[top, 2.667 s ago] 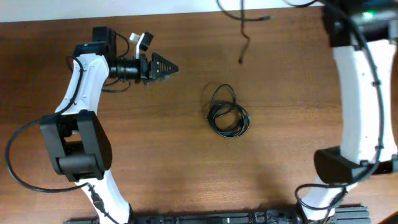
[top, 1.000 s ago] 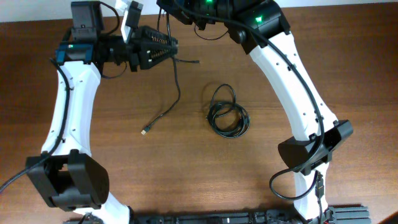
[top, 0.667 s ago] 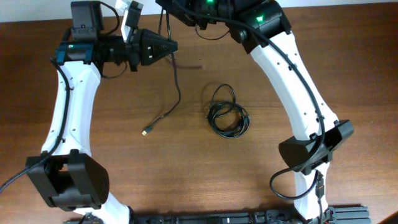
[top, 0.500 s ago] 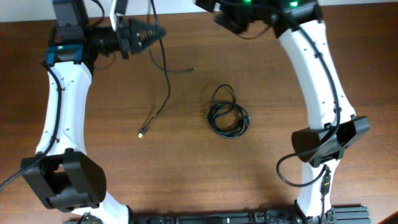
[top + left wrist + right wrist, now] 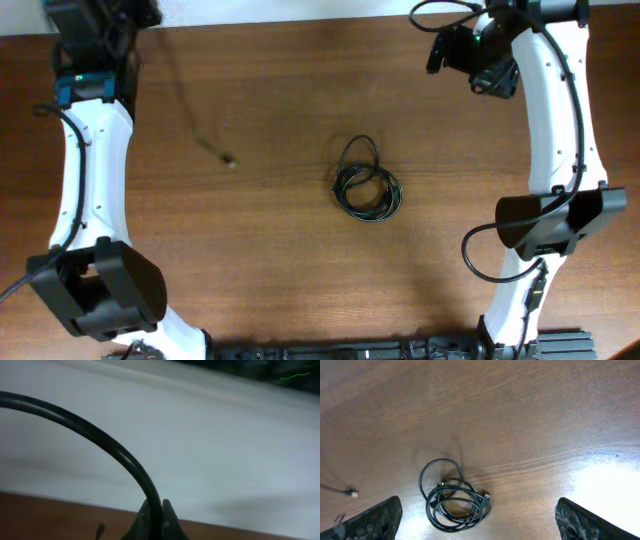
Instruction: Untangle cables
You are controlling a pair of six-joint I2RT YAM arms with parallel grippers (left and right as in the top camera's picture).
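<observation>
A small coil of thin black cables (image 5: 367, 185) lies at the middle of the wooden table; metal plug ends show in it in the right wrist view (image 5: 454, 499). One separate strand (image 5: 205, 135), blurred, trails from the far left corner, its plug end (image 5: 229, 159) near the table. My left gripper (image 5: 156, 522) is shut on this strand, which arcs up and to the left. My right gripper (image 5: 482, 527) is open wide, high above the coil, holding nothing. Its fingertips (image 5: 375, 520) show at the frame's bottom corners.
The left arm (image 5: 90, 150) reaches to the table's far left corner, beside the white wall (image 5: 200, 435). The right arm (image 5: 565, 130) stands along the right side. The strand's plug end (image 5: 351, 493) also shows at the left of the right wrist view.
The right gripper opened, let go of the strand and swung to the far right. The left gripper shut on the strand and carried it left, dragging its plug end up.
</observation>
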